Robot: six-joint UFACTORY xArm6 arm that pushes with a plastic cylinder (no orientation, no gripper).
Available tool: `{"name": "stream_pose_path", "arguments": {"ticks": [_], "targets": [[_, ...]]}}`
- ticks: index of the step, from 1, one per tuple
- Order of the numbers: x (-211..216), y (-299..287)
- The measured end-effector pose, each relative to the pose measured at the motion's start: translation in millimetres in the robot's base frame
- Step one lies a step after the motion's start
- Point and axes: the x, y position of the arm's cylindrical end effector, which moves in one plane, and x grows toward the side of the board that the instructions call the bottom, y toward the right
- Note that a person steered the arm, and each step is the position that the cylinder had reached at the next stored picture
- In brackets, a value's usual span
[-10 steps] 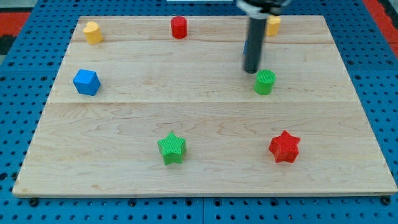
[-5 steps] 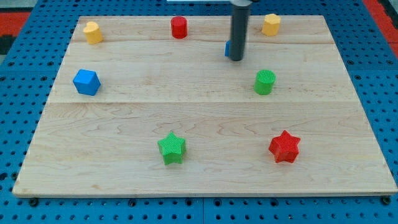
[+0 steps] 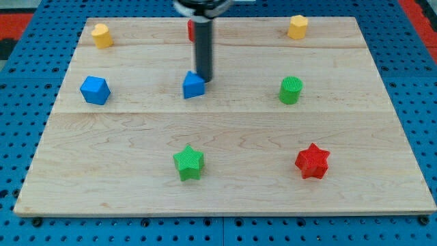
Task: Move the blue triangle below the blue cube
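Near the middle of the table [image 3: 225, 130], slightly left and toward its far half, sits the blue triangle [image 3: 193, 86], with my tip [image 3: 204, 80] touching its upper right edge, on the side away from the blue cube [image 3: 94, 90]. This end effector is a plain rod with nothing to spread or pinch, so it only presses against the block. The blue cube lies well apart at the left, roughly level with the triangle. Judging by this layout, the step in hand is the push leftward across the table, and it is only partly done: the triangle has yet to reach the spot on the near side of the cube. The next move calls for a push to the left and toward the near edge, with contact kept on the block's far right side so it does not slip off the rod. Farther out, a green star [image 3: 188, 162] lies near, a green cylinder [image 3: 291, 90] to the right, a red star [image 3: 313, 161] at the near right, and two yellow blocks [image 3: 102, 35] [image 3: 298, 26] sit along the far edge; a red block [image 3: 192, 29] is partly hidden behind the rod.
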Motion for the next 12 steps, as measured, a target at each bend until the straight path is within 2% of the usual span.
{"name": "stream_pose_path", "arguments": {"ticks": [1,2,3,4,5,6,7,8,9,10,11,12], "targets": [[26.1,-62.2],[71.6,-74.7],[28.6,-43.1],[54.3,-5.2],[83.4,-57.1],[68.1,-103.4],[83.9,-132.8],[101.2,-142.4],[77.9,-74.3],[102.8,-98.5],[102.8,-160.5],[121.4,-166.1]]}}
